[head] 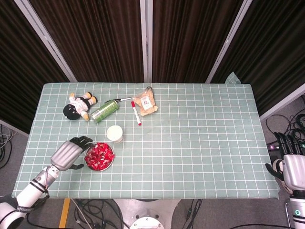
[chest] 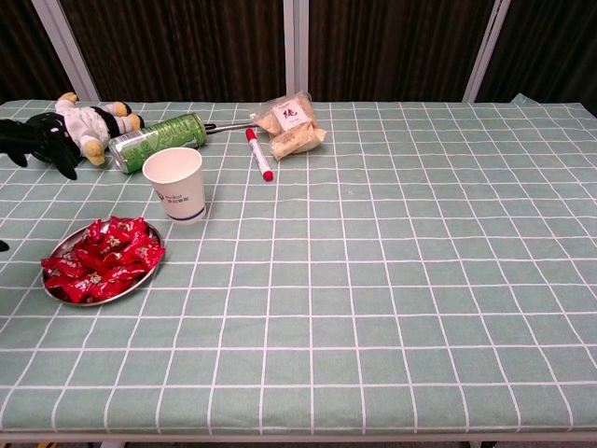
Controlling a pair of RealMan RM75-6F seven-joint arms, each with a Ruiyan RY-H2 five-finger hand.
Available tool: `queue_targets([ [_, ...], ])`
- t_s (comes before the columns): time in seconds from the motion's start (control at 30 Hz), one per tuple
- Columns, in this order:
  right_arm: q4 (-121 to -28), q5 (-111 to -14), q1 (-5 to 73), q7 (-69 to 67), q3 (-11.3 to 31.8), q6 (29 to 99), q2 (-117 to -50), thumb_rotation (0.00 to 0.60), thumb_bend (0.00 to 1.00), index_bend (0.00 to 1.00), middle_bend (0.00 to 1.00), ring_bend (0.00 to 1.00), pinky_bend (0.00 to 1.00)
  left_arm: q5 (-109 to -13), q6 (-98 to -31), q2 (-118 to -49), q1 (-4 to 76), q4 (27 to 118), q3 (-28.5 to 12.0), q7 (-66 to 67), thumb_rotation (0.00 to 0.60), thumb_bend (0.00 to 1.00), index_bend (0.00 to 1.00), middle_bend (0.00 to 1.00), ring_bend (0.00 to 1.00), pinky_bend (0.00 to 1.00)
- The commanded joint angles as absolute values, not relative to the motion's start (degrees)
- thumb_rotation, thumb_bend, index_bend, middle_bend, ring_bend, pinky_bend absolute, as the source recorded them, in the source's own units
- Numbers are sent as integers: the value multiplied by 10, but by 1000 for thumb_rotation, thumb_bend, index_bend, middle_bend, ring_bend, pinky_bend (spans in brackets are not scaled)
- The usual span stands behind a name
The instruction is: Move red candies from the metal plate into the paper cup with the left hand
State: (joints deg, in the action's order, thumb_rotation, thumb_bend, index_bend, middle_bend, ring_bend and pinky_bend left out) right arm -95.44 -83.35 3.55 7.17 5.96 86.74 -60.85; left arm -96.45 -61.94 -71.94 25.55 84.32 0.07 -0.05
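A tabletop [head: 200,143] covered in pale green cloth with a white grid stands before dark brown curtains [head: 105,38] split by grey metal posts [head: 147,40]. Black cables [head: 286,125] lie on grey floor.
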Motion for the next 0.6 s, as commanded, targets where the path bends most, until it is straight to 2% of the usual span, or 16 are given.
queue_targets([
  [0.03, -955, -833, 36, 72, 60, 867, -608, 600, 97, 0, 93, 68, 187, -959, -595, -736, 272, 832, 6, 14, 600, 166, 335, 294, 205, 322],
  [0.33, -954, -828, 39, 68, 59, 858, -609, 600, 99, 0, 93, 68, 183, -918, -545, -765, 299, 817, 2, 41, 600, 241, 334, 294, 206, 363],
  [0.6, -947, -822, 38, 60, 59, 854, -609, 600, 98, 0, 93, 68, 178, -889, -517, -786, 315, 806, 2, 70, 600, 244, 331, 294, 207, 361],
])
